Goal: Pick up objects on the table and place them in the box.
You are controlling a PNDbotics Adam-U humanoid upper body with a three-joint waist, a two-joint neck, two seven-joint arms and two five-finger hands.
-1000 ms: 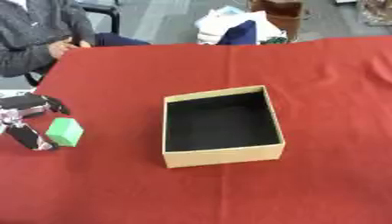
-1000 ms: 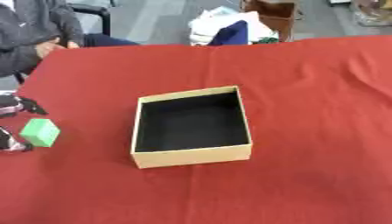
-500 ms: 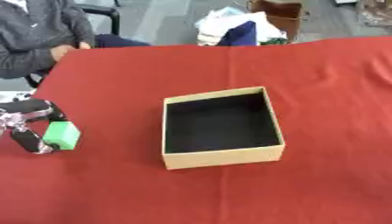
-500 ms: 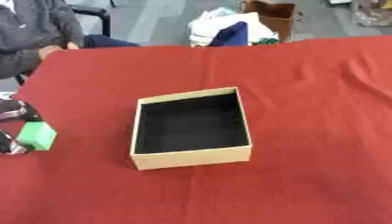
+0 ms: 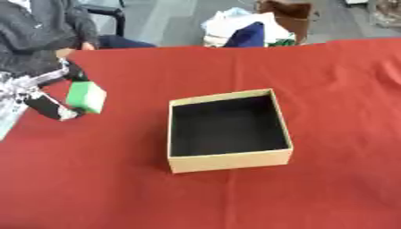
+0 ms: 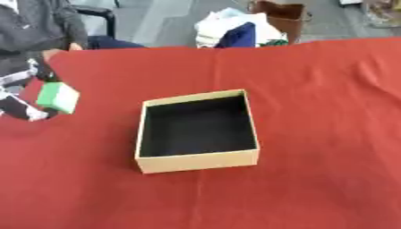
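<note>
Red cloth covers the table (image 5: 329,188), and an open cardboard box (image 5: 230,160) with a dark, empty interior sits near its middle. Well to the left of the box, a green block (image 5: 84,96) is pinched in the left hand (image 5: 47,91), with dark fingers curled against its upper and lower sides. The block is tilted and appears to be lifted clear of the cloth. The right hand is not seen in either view.

A slip is judged the main risk: the block is gripped near its left side only, so it could rotate or drop during the carry toward the box. A low carry could also catch the block on the box's near wall and shove the box across the cloth.

Compared with a second ago, the block has been raised from the cloth, where it rested beside the hand, and the hand has closed around it. The box has not been shifted.
</note>
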